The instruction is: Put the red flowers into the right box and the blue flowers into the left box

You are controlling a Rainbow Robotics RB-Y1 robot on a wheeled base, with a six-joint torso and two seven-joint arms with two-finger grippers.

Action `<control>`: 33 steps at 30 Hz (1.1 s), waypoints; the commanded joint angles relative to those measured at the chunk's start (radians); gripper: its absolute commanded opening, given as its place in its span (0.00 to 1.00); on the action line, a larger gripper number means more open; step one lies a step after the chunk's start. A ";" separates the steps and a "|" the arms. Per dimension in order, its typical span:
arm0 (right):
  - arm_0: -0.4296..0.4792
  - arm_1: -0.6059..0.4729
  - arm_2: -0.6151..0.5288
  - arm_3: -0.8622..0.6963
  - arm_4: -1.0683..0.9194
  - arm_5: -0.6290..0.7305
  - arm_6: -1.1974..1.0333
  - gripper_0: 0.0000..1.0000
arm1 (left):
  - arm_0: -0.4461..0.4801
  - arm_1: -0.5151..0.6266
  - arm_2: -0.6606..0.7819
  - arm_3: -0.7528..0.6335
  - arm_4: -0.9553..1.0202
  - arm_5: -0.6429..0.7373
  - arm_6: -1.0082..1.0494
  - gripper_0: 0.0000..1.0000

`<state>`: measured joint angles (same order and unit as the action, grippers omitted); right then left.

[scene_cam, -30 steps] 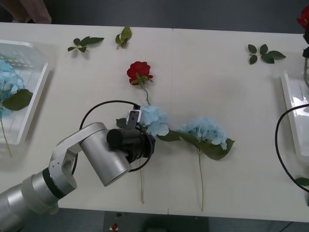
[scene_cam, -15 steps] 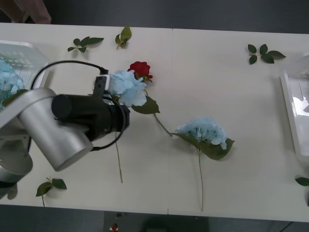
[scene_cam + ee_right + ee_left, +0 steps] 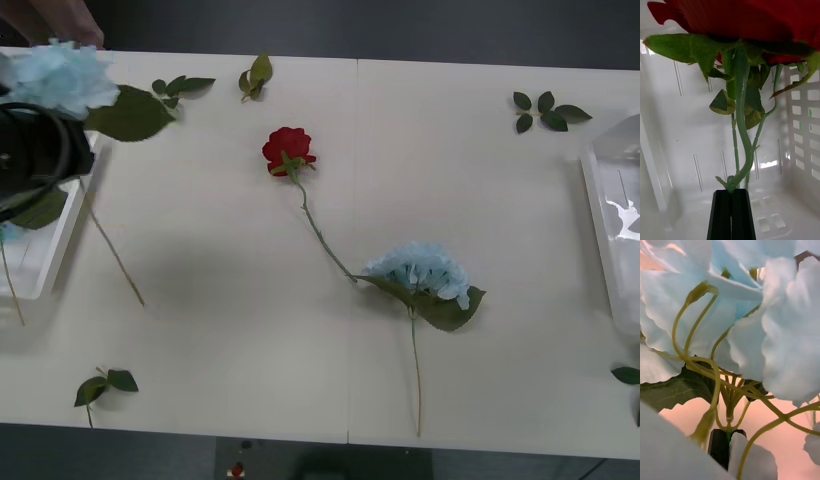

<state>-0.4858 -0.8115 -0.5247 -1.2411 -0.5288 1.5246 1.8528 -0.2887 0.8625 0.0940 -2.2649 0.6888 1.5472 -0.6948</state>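
My left gripper [image 3: 50,118] is at the table's far left, above the left box [image 3: 55,255], shut on the stem of a blue flower [image 3: 62,75] whose stem hangs down over the table. In the left wrist view the black fingers [image 3: 720,444] pinch that stem under pale petals [image 3: 782,337]. My right gripper [image 3: 731,192] is shut on the stem of a red flower [image 3: 752,18], hanging inside the white right box [image 3: 685,123]. Another red flower [image 3: 289,150] and another blue flower [image 3: 420,272] lie mid-table. The right box [image 3: 605,215] sits at the right edge.
Loose green leaf sprigs lie at the back left [image 3: 175,88], back middle [image 3: 256,75], back right [image 3: 547,108] and front left [image 3: 103,385]. A blue flower with a leaf [image 3: 38,208] lies in the left box.
My left arm has lifted one blue flower from the middle of the table and swung it left, to above the left box. The rose's stem on the table now shows fully.
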 commanded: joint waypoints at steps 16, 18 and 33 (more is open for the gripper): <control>0.133 0.054 0.037 -0.035 -0.054 -0.336 0.063 0.03 | 0.249 0.142 0.365 0.358 0.026 -0.173 -0.387 0.00; 0.135 0.054 0.034 -0.035 -0.054 -0.334 0.069 0.06 | 0.253 0.142 0.369 0.398 0.026 -0.202 -0.408 0.00; 0.135 0.054 0.023 -0.035 -0.117 -0.333 0.124 1.00 | 0.253 0.142 0.230 0.663 0.035 -0.480 -0.448 0.03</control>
<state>-0.3477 -0.7484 -0.4912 -1.2420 -0.6302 1.1928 1.9288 -0.0355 0.9752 0.3281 -1.6096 0.7142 1.0950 -1.1048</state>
